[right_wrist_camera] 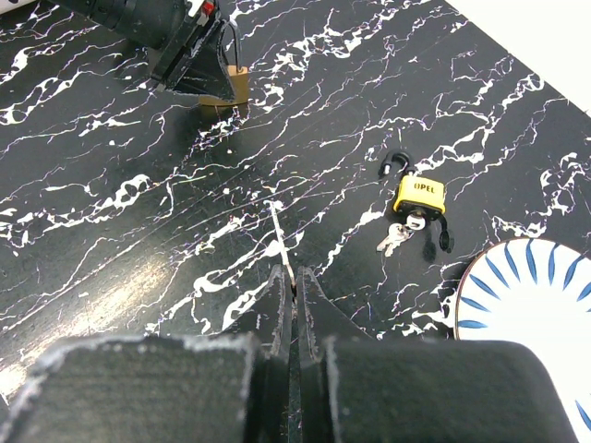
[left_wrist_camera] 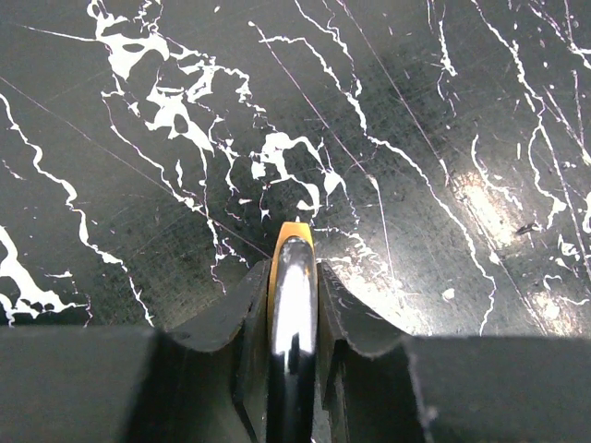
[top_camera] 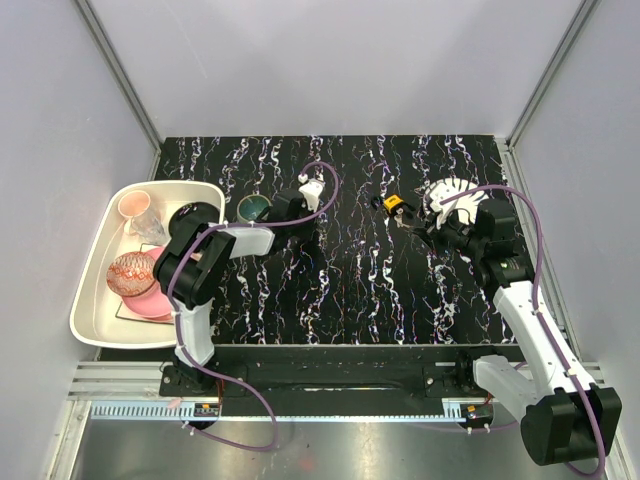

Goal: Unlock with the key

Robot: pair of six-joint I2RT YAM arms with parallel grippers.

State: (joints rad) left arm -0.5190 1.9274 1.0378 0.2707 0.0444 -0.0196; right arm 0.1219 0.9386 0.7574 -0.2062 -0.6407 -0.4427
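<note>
While the left pincer [left_wrist_camera: 294,268] is clamped on the flat sides of a small brass padlock with a chrome shackle [right_wrist_camera: 233,89], which stands upright on the black, white-veined marble worktop [right_wrist_camera: 111,212], no key shows anywhere near it, so the unlocking looks barely begun. The bunch of small silver keys [right_wrist_camera: 395,238] lies well apart, touching a yellow padlock with a black shackle [right_wrist_camera: 419,195]; whether one sits in that keyhole I cannot tell. The right pincer [right_wrist_camera: 293,281] hovers with fingers pressed together, holding a thin key, near the yellow padlock. Inserting and turning that key both seem left to do. A white plate with blue stripes [right_wrist_camera: 540,314] lies just beside the keys and may crowd a grasp. A teal bowl [top_camera: 253,207] lies near the left arm.
</note>
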